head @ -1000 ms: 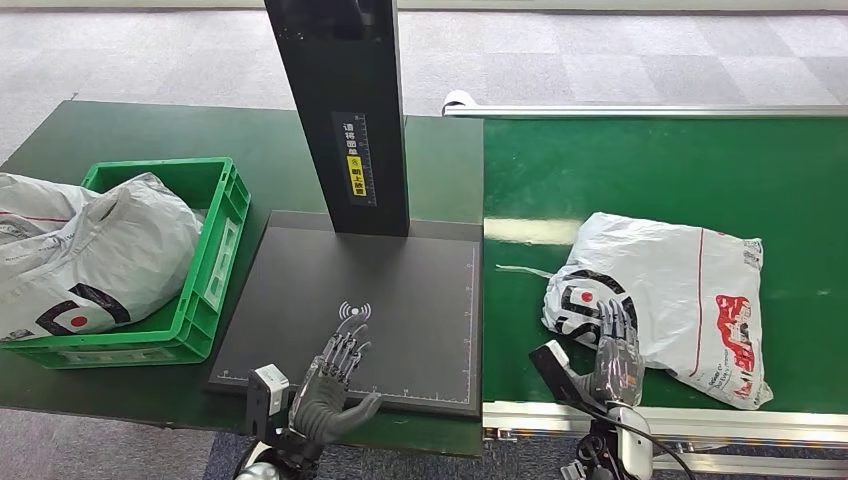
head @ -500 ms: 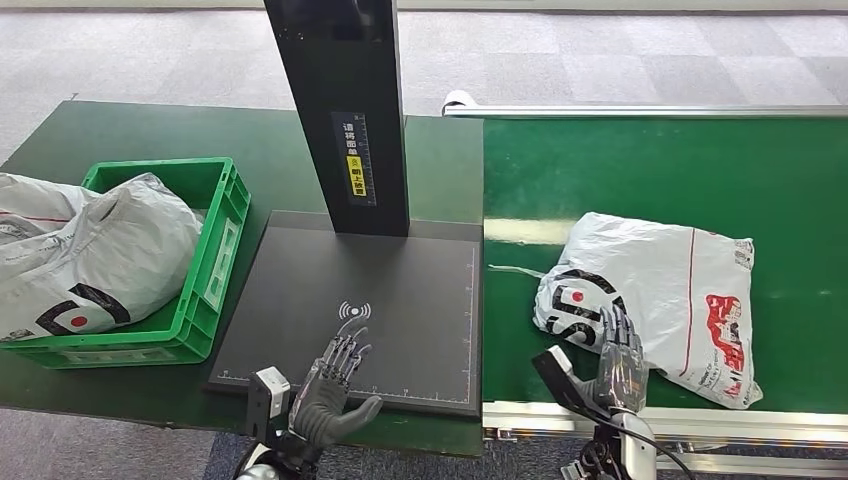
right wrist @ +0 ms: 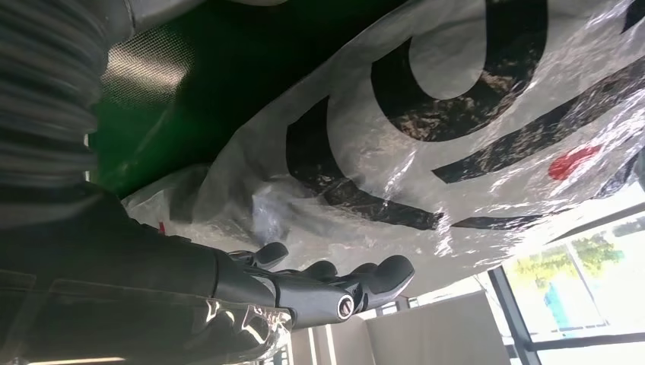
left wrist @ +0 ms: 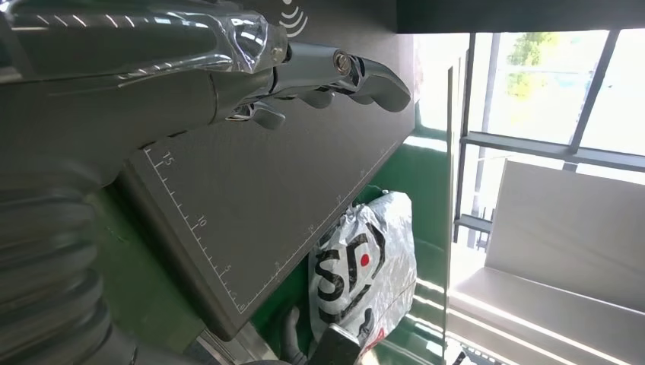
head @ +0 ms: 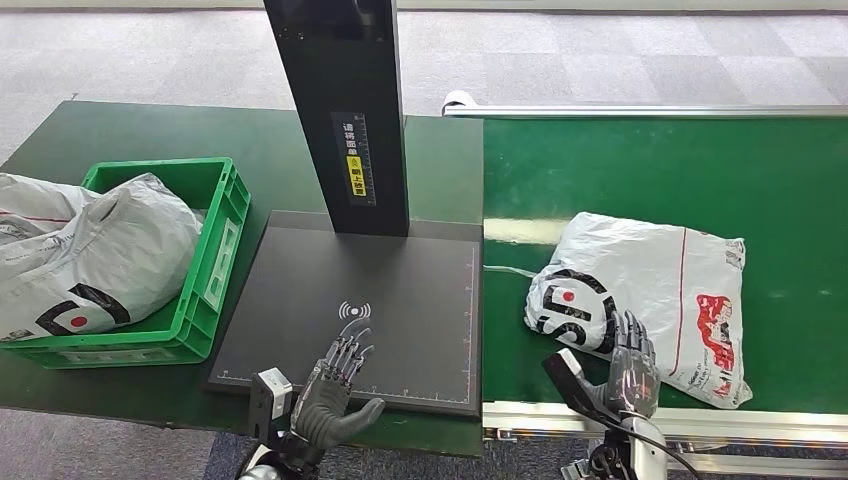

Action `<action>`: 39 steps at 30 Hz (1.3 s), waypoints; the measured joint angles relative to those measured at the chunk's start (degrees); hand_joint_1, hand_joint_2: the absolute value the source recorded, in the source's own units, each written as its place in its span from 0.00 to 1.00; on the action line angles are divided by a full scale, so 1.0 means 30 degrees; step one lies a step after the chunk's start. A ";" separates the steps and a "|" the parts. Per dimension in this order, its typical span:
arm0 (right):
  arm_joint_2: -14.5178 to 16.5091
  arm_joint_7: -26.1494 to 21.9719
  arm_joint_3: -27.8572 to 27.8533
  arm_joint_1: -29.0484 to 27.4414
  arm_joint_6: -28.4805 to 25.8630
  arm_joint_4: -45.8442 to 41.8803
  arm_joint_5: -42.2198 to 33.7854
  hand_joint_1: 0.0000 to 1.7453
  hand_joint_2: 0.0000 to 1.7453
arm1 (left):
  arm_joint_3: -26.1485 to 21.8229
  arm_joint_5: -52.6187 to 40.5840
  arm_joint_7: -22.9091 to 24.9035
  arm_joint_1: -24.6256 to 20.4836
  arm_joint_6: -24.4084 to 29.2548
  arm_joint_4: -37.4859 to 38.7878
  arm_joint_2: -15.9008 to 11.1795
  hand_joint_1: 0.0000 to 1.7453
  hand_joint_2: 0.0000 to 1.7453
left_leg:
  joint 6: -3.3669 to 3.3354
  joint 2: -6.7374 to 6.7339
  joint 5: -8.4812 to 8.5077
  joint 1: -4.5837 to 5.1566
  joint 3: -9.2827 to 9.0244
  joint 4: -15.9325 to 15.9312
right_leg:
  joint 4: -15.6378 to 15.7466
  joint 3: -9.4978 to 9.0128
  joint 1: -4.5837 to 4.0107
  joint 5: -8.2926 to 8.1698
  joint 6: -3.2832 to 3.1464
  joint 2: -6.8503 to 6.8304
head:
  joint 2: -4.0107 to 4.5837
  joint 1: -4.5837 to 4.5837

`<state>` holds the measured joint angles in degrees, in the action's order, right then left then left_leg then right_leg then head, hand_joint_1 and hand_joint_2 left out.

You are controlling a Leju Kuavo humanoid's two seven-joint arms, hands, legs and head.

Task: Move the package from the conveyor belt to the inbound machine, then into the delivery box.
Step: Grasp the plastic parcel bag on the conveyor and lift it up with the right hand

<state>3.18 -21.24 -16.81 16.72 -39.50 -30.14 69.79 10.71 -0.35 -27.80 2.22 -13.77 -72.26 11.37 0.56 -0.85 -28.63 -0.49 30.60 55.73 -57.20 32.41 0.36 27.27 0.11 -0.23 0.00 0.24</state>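
So far nothing is moved: the package lies on the conveyor belt, just beside my right hand, fingers spread, grasping nothing. My left hand hovers released over the inbound machine. Lifting, scanning and the delivery box remain.

White package, apparently black-and-red print

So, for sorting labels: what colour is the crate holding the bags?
Green; the crate shows best in the head view.
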 joint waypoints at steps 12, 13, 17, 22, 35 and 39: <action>-0.0026 0.0000 -0.0654 -0.0309 0.0000 -0.0541 0.0548 0.00 1.00 | 0.0000 0.0002 0.0000 0.0000 0.0000 0.0026 0.0000 0.00 1.00 | 0.0000 0.0001 0.0000 0.0001 0.0002 0.0000 | 0.0000 -0.0001 0.0000 0.0000 0.0000 0.0000 | 0.0000 0.0000; -0.0026 0.0000 -0.0728 -0.0340 0.0000 -0.0610 0.0637 0.00 1.00 | 0.0000 0.0007 0.0000 0.0001 0.0000 0.0033 0.0000 0.00 1.00 | 0.0000 0.0001 0.0000 0.0001 0.0002 0.0000 | 0.0000 -0.0001 0.0001 0.0000 0.0000 0.0000 | 0.0000 0.0000; -0.0026 0.0011 -0.0994 -0.0367 0.0000 -0.0765 0.0947 0.00 1.00 | 0.0000 0.0060 0.0000 0.0003 0.0005 0.0075 0.0000 0.00 1.00 | 0.0000 0.0001 0.0000 0.0000 0.0001 0.0000 | 0.0000 -0.0001 0.0000 0.0000 0.0000 0.0000 | 0.0000 0.0000; -0.0026 0.0004 -0.1233 -0.0365 0.0000 -0.0794 0.0987 0.00 1.00 | -0.0009 0.0082 0.0000 0.0004 0.0018 0.0080 0.0000 0.00 1.00 | 0.0000 0.0001 0.0000 0.0000 -0.0001 0.0000 | 0.0000 -0.0003 0.0000 0.0000 0.0000 0.0000 | 0.0000 0.0000; 0.0015 0.0714 -0.1732 -0.0404 0.0000 -0.1124 0.1788 0.00 1.00 | -0.0109 0.0058 0.0102 0.0230 0.0175 -0.0119 0.0000 0.00 1.00 | 0.0000 0.0003 0.0000 0.0000 0.0000 0.0000 | 0.0000 -0.0006 0.0000 0.0000 0.0000 -0.0001 | 0.0000 0.0000; 0.0018 0.0714 -0.1918 -0.0407 0.0000 -0.1122 0.1716 0.00 1.00 | -0.0180 -0.0005 0.0168 0.0280 0.0177 -0.0215 0.0000 0.00 1.00 | 0.0000 0.0003 0.0000 0.0000 -0.0001 0.0000 | -0.0001 -0.0007 0.0000 0.0000 0.0000 -0.0001 | 0.0000 0.0000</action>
<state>3.23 -19.10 -22.57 15.50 -39.50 -33.51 74.94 10.17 -0.37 -27.30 3.06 -13.24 -72.90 11.37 0.56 -0.84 -28.63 -0.49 30.60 55.73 -57.20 32.39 0.36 27.27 0.11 -0.23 0.00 0.24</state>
